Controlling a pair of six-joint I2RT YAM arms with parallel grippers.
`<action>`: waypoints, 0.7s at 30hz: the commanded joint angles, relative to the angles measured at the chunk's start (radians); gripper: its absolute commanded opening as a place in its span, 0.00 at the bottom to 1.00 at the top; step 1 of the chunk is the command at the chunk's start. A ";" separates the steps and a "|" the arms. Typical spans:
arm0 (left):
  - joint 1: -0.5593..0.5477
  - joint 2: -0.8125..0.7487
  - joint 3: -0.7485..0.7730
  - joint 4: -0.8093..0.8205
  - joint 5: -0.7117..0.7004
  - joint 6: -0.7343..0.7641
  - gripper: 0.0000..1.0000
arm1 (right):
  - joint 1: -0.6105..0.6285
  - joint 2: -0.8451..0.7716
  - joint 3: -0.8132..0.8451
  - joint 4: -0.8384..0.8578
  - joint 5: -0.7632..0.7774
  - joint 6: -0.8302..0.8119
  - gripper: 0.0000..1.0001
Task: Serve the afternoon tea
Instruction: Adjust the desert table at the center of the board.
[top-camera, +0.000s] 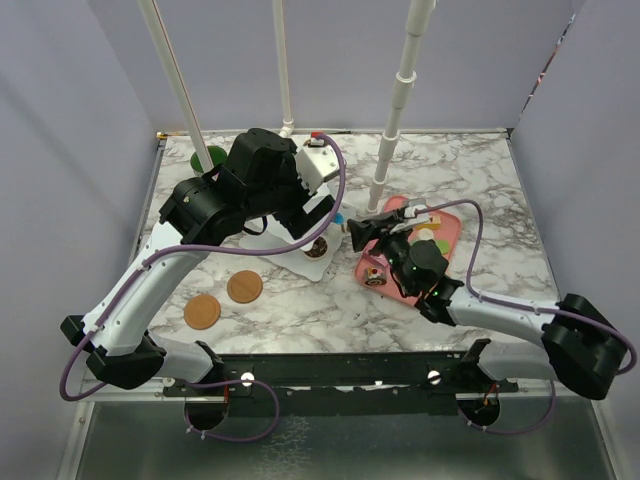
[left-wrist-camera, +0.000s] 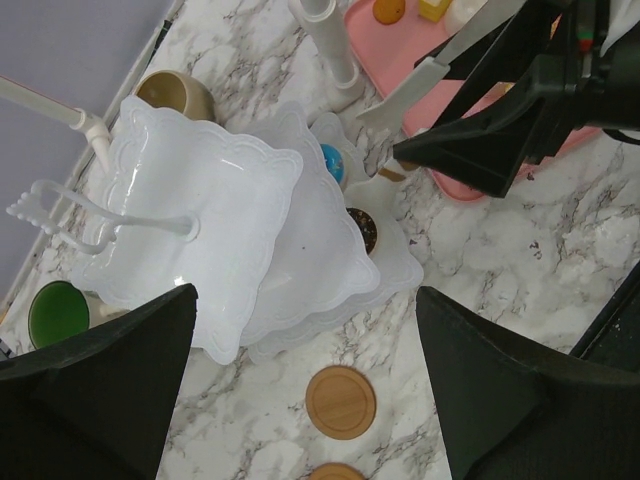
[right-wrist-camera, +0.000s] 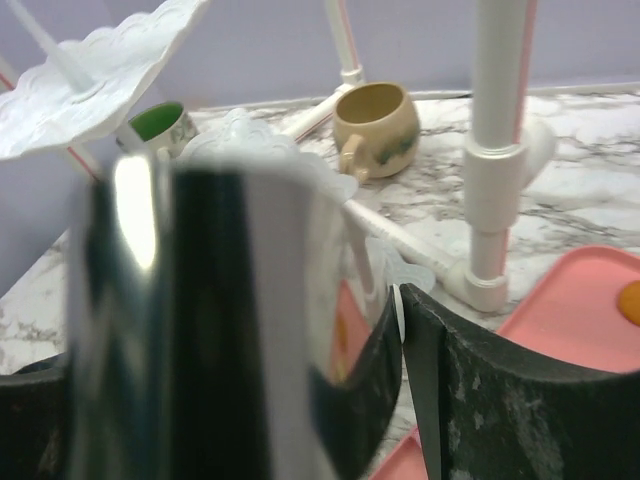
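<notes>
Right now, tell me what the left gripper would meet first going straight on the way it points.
The white three-tier stand of wavy square plates: the open left gripper points down onto it, probably meeting the edge of an upper plate first, though depth is unclear.

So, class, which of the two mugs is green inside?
The green-lined mug, at the left wrist view's lower left edge; the tan mug is tan inside.

L arm hides most of stand; tongs blurred.
</notes>
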 joint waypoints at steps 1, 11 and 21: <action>0.000 0.001 0.018 -0.020 0.024 0.006 0.92 | -0.017 -0.126 -0.041 -0.209 0.168 0.039 0.74; 0.020 0.038 0.017 0.008 -0.115 0.007 0.81 | -0.135 -0.277 -0.101 -0.297 0.217 0.050 0.74; 0.235 0.138 0.110 0.032 -0.073 -0.032 0.68 | -0.181 -0.331 -0.103 -0.323 0.215 0.034 0.74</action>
